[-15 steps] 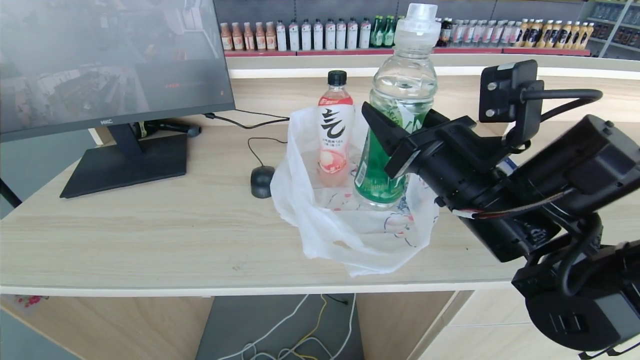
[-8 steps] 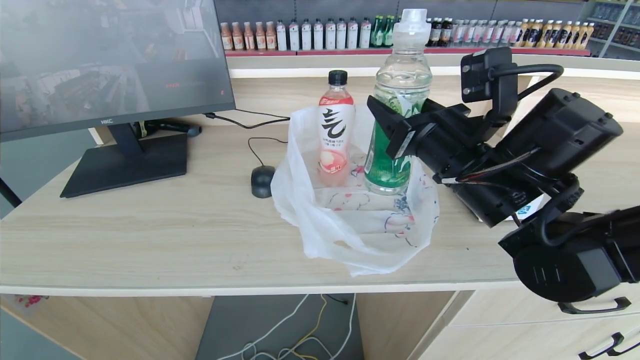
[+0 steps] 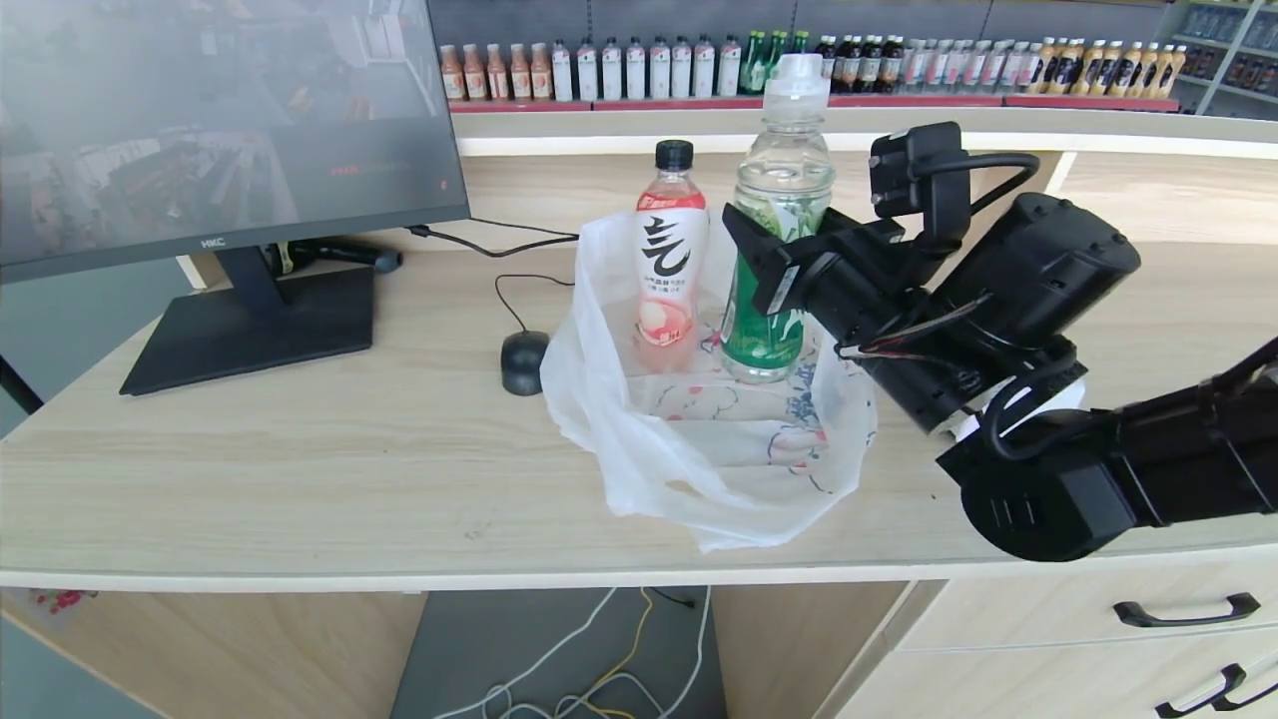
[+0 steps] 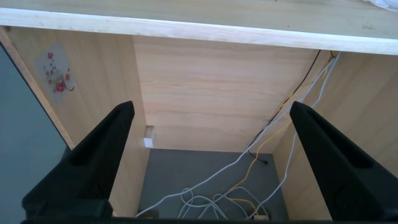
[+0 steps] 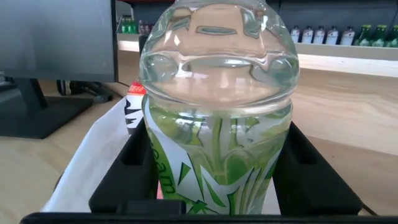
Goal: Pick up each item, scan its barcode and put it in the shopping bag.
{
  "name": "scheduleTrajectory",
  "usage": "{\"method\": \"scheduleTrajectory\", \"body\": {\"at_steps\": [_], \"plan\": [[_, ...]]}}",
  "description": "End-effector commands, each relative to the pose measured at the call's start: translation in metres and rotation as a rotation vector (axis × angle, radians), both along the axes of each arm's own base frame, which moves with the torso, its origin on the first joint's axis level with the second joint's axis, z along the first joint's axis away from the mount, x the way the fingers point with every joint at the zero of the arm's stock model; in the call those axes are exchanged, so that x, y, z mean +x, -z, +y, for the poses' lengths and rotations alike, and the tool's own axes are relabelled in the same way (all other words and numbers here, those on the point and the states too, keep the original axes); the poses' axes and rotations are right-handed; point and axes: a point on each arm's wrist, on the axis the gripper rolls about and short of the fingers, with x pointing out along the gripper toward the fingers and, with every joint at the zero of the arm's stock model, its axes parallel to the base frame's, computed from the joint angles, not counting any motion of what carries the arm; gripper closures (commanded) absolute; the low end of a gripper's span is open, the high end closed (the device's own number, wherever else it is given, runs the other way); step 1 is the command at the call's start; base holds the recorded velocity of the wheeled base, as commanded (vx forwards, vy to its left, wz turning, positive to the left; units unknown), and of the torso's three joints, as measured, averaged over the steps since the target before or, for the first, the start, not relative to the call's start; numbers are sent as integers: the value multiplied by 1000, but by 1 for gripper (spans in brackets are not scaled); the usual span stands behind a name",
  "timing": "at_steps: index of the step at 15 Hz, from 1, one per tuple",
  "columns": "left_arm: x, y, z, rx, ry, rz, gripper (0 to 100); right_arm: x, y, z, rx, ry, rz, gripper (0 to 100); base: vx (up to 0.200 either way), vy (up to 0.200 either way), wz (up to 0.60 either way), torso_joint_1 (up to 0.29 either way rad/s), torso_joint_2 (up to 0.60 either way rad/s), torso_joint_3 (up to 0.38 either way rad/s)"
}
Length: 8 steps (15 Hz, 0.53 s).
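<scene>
A clear bottle with a green label and white cap (image 3: 777,240) is being lowered upright into the white shopping bag (image 3: 699,439) on the counter, with my right gripper (image 3: 774,275) shut on its middle. The same green-label bottle (image 5: 217,143) sits between the black fingers (image 5: 130,168) in the right wrist view. A pink drink bottle with a black cap (image 3: 669,262) stands upright in the bag just to its left. My left gripper (image 4: 211,162) is open below the counter edge, with nothing between its fingers.
A monitor (image 3: 220,130) on a black stand sits at the counter's left, with a black mouse (image 3: 522,361) and its cable beside the bag. Shelves of bottles (image 3: 799,65) run along the back. Loose cables (image 4: 236,186) lie under the counter.
My right gripper has carried the green-label bottle down and away from the camera, lowering it into the bag beside the pink bottle.
</scene>
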Motion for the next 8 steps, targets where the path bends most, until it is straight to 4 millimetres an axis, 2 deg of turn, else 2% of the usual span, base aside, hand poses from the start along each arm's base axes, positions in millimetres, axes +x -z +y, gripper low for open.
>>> {"method": "scheduleTrajectory", "body": {"at_steps": [1,8], "plan": [[0,0,0,0,-1,-1,0,11,7,3,-5,11,7,100,0,0,0,0,0,0],[0,0,0,0,-1,-1,0,35,25,4,-25,29,28,100,0,0,0,0,0,0]]}}
